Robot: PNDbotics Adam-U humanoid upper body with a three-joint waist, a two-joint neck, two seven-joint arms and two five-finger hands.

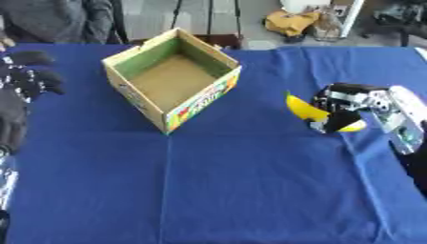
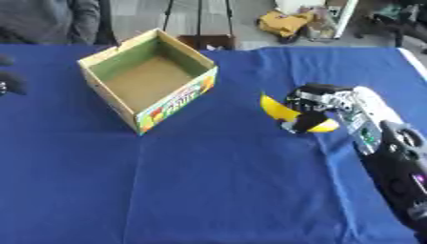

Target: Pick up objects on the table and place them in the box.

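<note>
At the far left edge the black left hand [image 1: 25, 78] rests idle, fingers relaxed and holding nothing. Right of it, an open cardboard box [image 1: 133, 93] with a green inner wall stands on the blue tablecloth [image 1: 250, 190]. Further right, the right hand [image 2: 321, 102] curls round a yellow banana [image 2: 279, 112], well apart from the box.

Bare blue-clothed worktop [image 1: 250, 190] lies between the right robot hand [image 2: 321, 107] and the open-topped cardboard box [image 1: 171, 78]. Nothing stands in that gap (the box's near wall rises at its far end). The black left robot hand [image 1: 25, 78] sits at the box's left, apart.
</note>
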